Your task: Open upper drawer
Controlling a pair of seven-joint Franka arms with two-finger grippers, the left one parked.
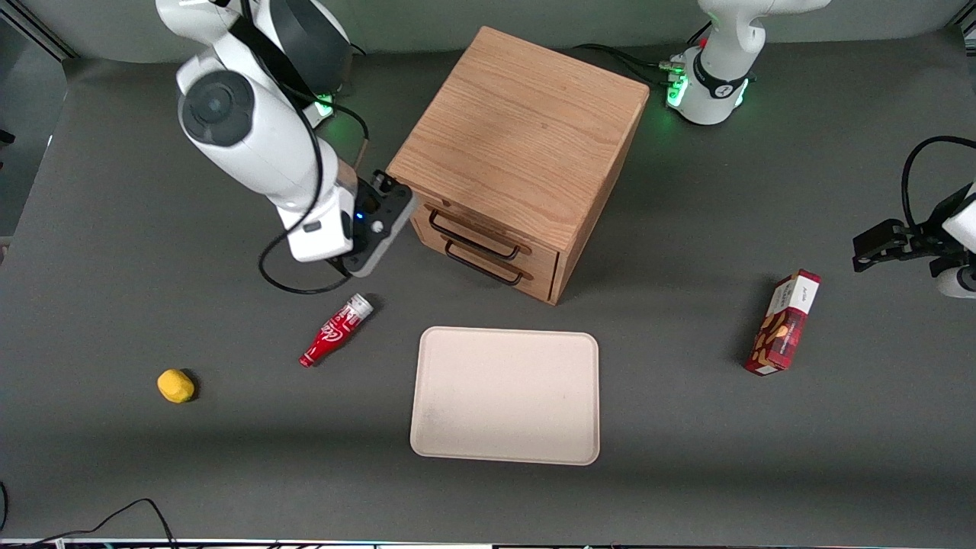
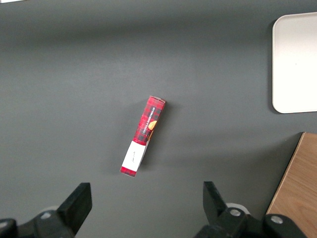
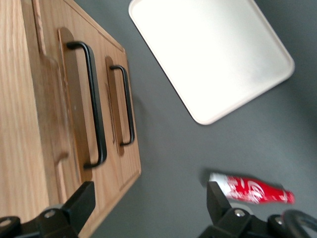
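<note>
gripper: the right arm's gripper [image 3: 148, 208] hangs just beside the cabinet's [image 1: 526, 130] drawer front, toward the working arm's end of the table, fingers spread wide apart and holding nothing.

upper drawer: the upper drawer [image 1: 488, 229] sits shut, flush in the cabinet face, its thin black wire handle [image 1: 474, 235] [image 3: 91, 104] untouched (the wrist view shows both handles side by side, this one nearer the cabinet top).

bottom drawer: the bottom drawer's handle [image 1: 483, 264] [image 3: 125, 105] runs just beneath, close and parallel.

step in hand: lining up on the upper handle, as i read it; no contact yet.

what could go wrong: the two handles lie so close that a slightly low approach would likely hook the bottom one and pull the wrong drawer. a shallow bite on the thin wire could slip off as the pull starts. a pull off the drawer's axis could jam it or drag the whole cabinet.

clutter: a red bottle [image 1: 335, 331] lies on the table nearer the front camera than the gripper, right where a backward pull might sweep; the cream tray [image 1: 505, 395] lies in front of the drawers.
</note>
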